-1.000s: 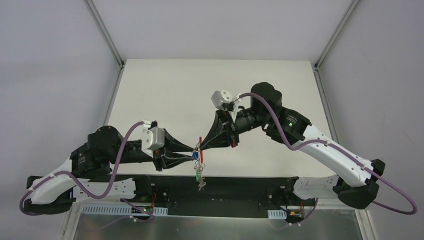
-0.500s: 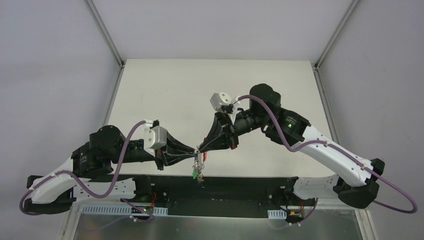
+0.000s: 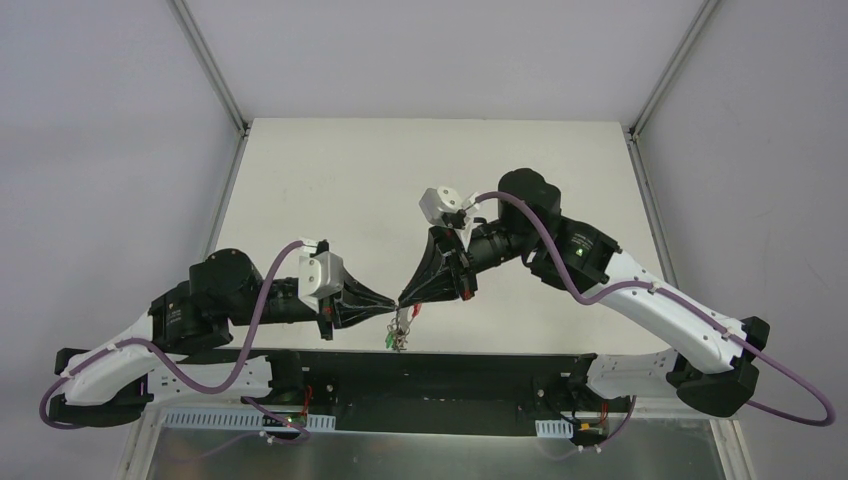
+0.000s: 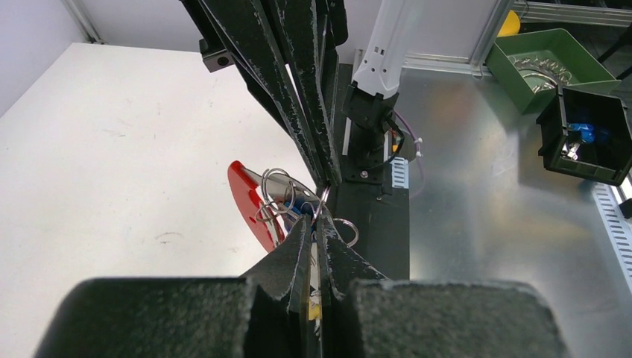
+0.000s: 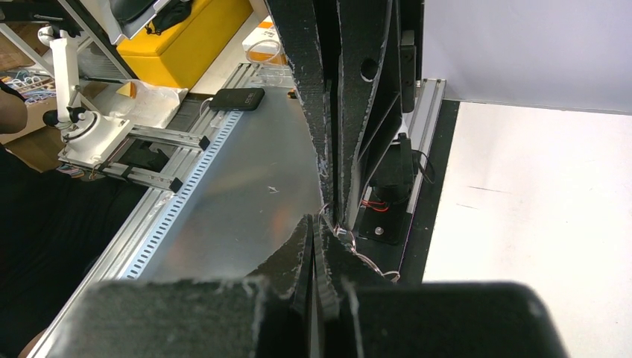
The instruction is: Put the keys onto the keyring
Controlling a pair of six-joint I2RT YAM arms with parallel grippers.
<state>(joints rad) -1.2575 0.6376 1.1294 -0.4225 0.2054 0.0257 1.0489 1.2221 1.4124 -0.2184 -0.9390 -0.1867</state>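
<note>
The keyring (image 3: 400, 328) hangs in the air between both gripper tips, over the table's near edge. In the left wrist view its red clip (image 4: 244, 195), silver rings (image 4: 347, 228) and a blue key (image 4: 299, 203) bunch just past my left gripper (image 4: 316, 222). That gripper is shut at its tip on a thin part of the bunch, with a yellow head (image 4: 316, 304) hanging below, seen through the gap between the fingers. My right gripper (image 5: 316, 220) is shut too, pinching a silver ring of the bunch at its tip (image 3: 401, 301). The two tips almost touch. A green bit (image 3: 388, 343) dangles lowest.
The white table (image 3: 400, 190) lies behind the arms. Below its near edge is a metal plate (image 4: 484, 224). On it stand a green bin (image 4: 551, 56) with metal rings and a black bin (image 4: 589, 138) with blue items. A yellow box (image 5: 186, 33) stands farther off.
My left gripper has closed its jaws and shifted slightly right toward the right gripper's tip. The blue key no longer shows in the top view, and the hanging bunch sits a little higher.
</note>
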